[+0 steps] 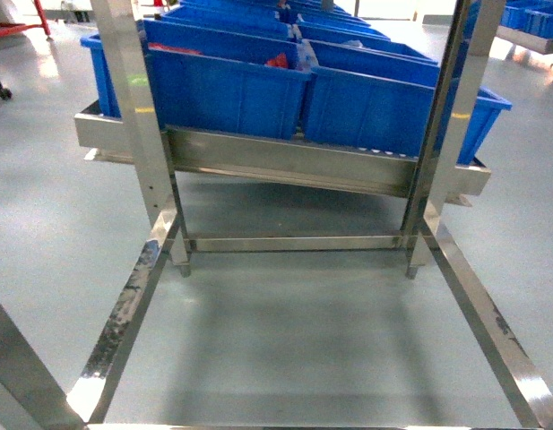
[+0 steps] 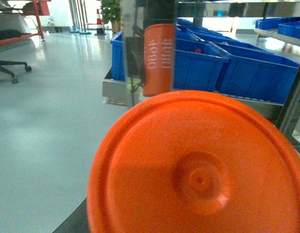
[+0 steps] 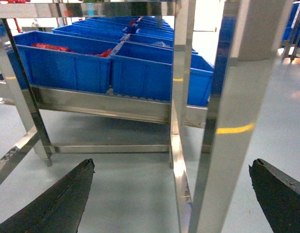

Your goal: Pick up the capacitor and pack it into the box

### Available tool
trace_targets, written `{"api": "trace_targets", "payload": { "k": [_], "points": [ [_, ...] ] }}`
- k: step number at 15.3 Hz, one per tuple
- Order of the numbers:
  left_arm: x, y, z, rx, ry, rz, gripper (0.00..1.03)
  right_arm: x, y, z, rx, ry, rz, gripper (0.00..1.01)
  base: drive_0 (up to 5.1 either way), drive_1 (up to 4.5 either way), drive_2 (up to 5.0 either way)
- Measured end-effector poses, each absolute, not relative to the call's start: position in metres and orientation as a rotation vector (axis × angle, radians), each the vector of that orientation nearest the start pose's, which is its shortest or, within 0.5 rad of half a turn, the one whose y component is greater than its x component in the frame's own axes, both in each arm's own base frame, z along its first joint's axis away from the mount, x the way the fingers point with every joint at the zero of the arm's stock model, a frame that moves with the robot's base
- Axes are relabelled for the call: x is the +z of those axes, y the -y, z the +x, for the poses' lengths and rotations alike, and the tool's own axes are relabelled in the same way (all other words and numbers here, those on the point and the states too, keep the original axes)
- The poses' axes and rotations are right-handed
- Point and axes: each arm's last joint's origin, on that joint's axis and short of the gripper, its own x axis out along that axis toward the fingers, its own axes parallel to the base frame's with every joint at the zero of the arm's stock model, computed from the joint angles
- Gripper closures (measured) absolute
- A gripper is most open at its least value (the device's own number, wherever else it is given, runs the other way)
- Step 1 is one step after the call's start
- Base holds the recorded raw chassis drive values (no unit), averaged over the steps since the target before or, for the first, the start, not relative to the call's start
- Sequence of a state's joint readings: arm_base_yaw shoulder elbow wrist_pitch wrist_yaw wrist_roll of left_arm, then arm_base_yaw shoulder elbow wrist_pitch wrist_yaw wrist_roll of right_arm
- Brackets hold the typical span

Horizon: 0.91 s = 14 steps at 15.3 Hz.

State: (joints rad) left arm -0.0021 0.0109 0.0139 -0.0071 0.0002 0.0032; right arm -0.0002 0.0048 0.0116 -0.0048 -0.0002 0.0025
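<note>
Two large blue bins (image 1: 231, 85) (image 1: 393, 103) sit side by side at the front of one steel rack (image 1: 285, 161), more rows behind. One orange capacitor (image 2: 198, 170). One traffic cone (image 2: 99, 22).

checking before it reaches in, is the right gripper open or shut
Open. In the right wrist view the two dark fingers sit far apart at the frame's lower corners, with only bare floor and the steel rack between them.

rack frame (image 1: 159, 193): bright polished steel, mirror-like, scuffed and blotchy on the low side rail | bins (image 1: 231, 90): blue moulded plastic, smooth with a soft sheen | floor (image 1: 285, 340): grey, smooth, glossy, reflecting light | capacitor (image 2: 201, 170): orange plastic-looking skin, finely grainy, semi-matt | right gripper fingers (image 3: 57, 204): black, matt, rough-edged
</note>
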Motion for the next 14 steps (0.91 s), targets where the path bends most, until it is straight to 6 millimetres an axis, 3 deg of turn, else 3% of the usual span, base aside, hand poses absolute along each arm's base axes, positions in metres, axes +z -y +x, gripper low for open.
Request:
{"api": "trace_targets", "payload": {
  "k": [14],
  "points": [
    [0.1667, 0.0002, 0.0975, -0.002, -0.004, 0.003, 0.59, 0.1665, 0.0, 0.0973, 0.0, 0.001, 0.002, 0.03, -4.9, 2.51, 2.5]
  ]
}}
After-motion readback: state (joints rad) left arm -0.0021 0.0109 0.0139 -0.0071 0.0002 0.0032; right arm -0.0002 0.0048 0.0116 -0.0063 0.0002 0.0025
